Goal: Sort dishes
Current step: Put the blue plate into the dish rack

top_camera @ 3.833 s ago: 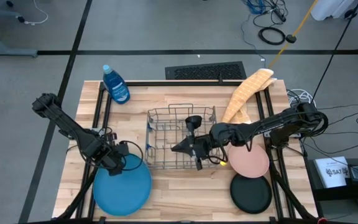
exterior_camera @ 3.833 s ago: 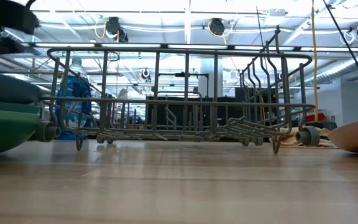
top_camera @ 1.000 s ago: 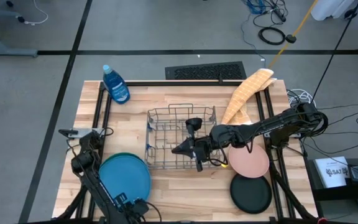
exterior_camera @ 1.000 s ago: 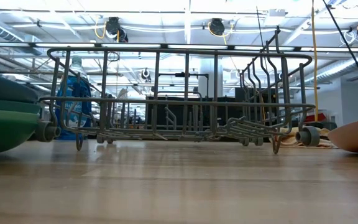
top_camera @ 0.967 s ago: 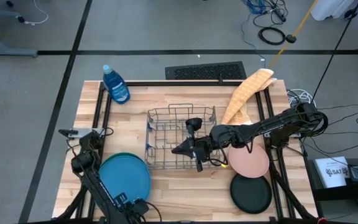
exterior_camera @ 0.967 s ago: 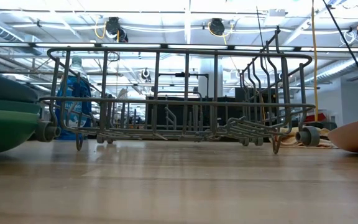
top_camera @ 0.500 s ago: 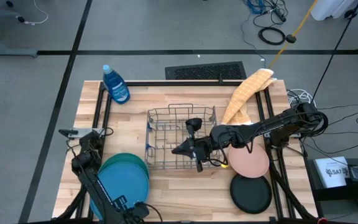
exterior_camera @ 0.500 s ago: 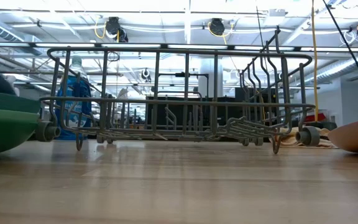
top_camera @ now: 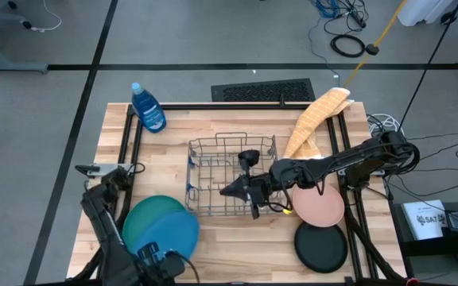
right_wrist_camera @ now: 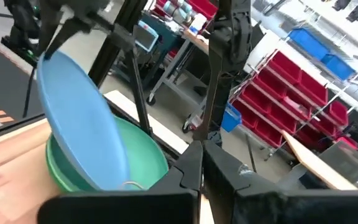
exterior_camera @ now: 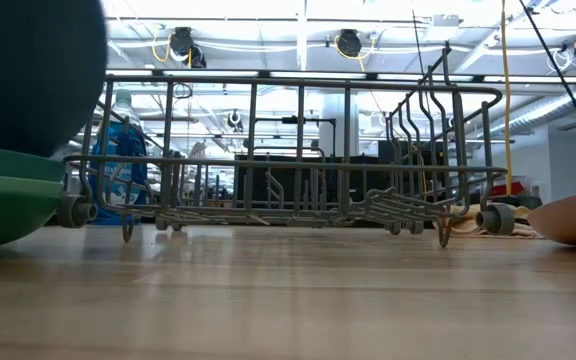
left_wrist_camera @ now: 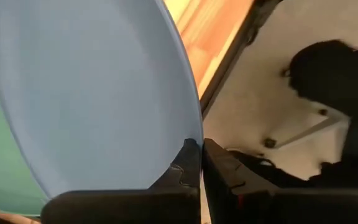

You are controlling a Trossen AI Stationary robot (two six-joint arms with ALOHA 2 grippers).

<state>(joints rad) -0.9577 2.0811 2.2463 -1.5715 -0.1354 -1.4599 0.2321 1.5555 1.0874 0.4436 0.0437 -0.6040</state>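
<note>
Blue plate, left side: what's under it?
The blue plate, tilted up in the left gripper, sits over a teal plate, with a green plate at the bottom of the stack. Part of the teal plate is covered by the blue one.

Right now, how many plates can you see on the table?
5: blue plate lifted at its rim by the left tool, teal plate and green plate stacked below, pink plate and black plate at right.
</note>
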